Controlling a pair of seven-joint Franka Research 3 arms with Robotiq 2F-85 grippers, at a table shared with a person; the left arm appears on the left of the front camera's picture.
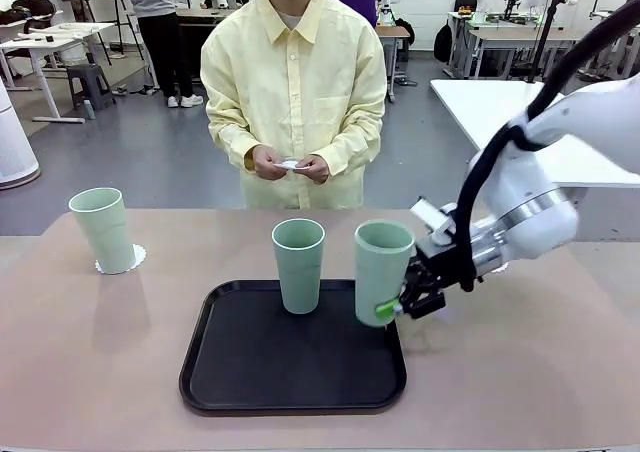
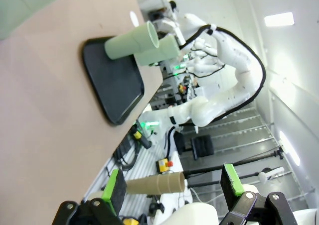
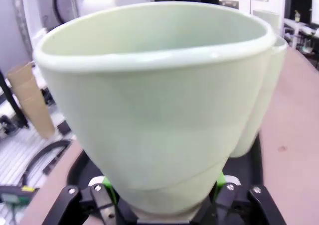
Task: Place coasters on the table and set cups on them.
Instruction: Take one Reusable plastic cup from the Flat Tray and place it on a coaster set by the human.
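Note:
One pale-green cup stands on a white coaster at the table's left. A second cup stands upright in the black tray. My right gripper is shut on the lower part of a third cup at the tray's right rim. In the right wrist view this cup sits between the green pads, with the tray cup behind it. The person holds another coaster in both hands. My left gripper is open and holds nothing.
The person in a yellow shirt stands at the far edge, hands close to the body. The left wrist view looks along the table at the tray, the cup on it, the cup in my right gripper and the right arm. A white table stands at the back right.

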